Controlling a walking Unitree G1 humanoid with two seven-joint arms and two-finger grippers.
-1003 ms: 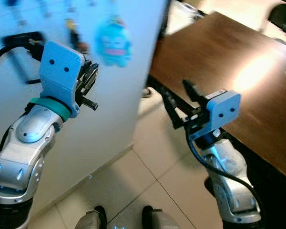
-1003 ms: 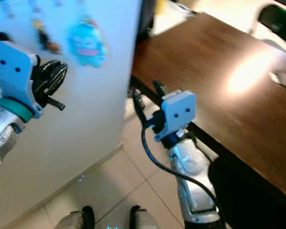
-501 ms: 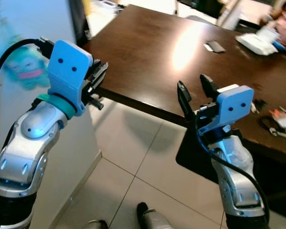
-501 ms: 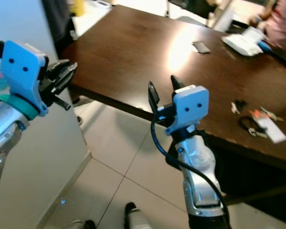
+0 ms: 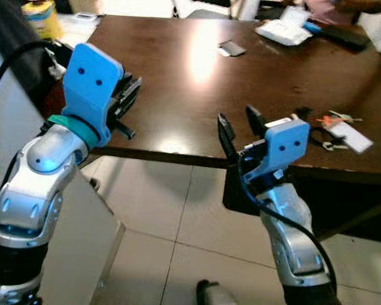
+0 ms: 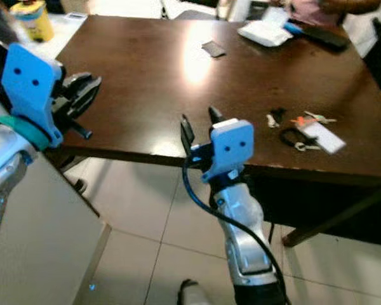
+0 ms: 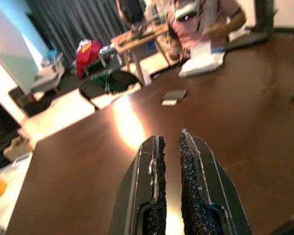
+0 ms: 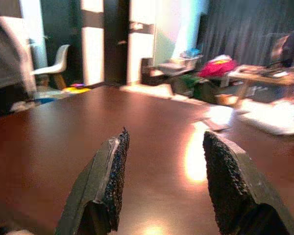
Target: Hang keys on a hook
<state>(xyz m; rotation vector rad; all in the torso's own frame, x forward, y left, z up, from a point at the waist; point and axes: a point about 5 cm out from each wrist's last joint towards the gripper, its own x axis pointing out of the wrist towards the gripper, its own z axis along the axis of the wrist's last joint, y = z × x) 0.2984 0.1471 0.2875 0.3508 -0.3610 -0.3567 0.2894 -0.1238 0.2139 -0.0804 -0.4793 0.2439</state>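
Your right claw (image 6: 200, 124) at near worktop (image 6: 146, 70) edge, fingers apart, empty. Left claw (image 5: 131, 92) fingers nearly together, empty. Keys (image 6: 298, 136) on worktop, right of right claw.

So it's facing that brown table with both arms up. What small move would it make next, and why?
Probably a further turn to the right along the table, bringing the keys in front of it before the right gripper goes over to them. Those fingers are open and holding nothing, and the keys lie well off to that gripper's right. The left gripper is shut and empty.
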